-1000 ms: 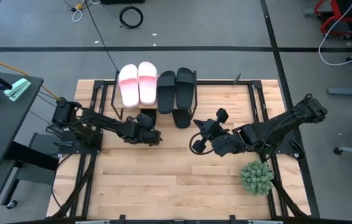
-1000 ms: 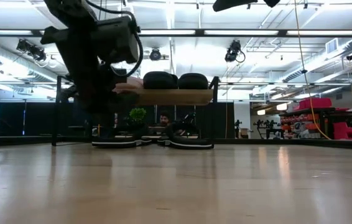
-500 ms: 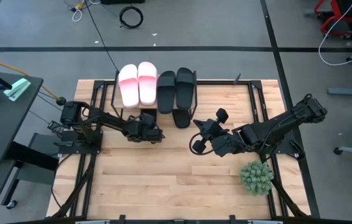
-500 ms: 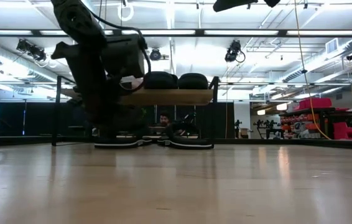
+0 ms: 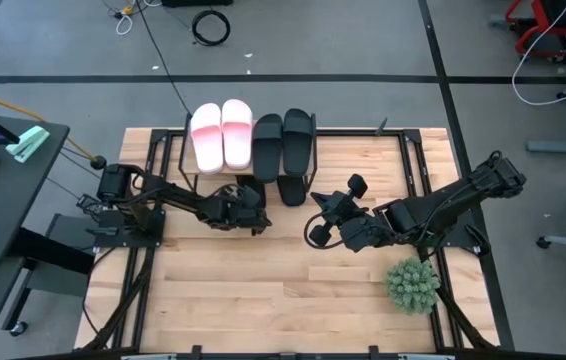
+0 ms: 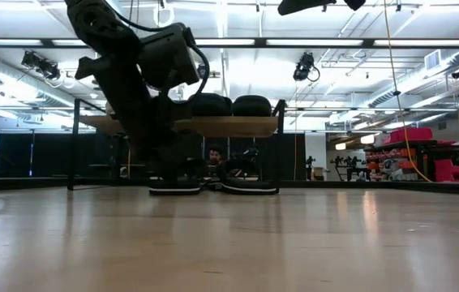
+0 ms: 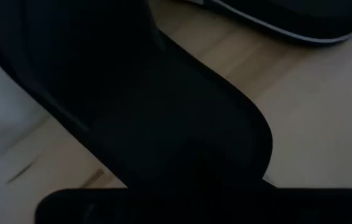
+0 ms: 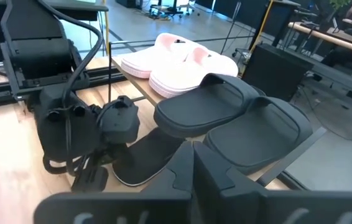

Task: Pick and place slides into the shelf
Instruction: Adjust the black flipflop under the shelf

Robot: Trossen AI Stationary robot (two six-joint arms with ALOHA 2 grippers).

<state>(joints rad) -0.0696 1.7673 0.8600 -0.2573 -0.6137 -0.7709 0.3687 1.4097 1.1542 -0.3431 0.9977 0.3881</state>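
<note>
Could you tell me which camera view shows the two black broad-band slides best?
The right wrist view: both black broad-band slides lie close and unobstructed on the shelf. The high view shows them small from above, the low view only their edge-on bands, and the left wrist view none clearly.

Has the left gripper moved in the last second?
Yes. The left gripper has slid rightward along the shelf front, toward the black slides.

Pale pink foam slides [image 5: 222,135], black broad-band slides [image 5: 283,142], light wood shelf board [image 6: 233,125], spiky green plant ball [image 5: 411,284] near my right arm [image 5: 315,232].
</note>
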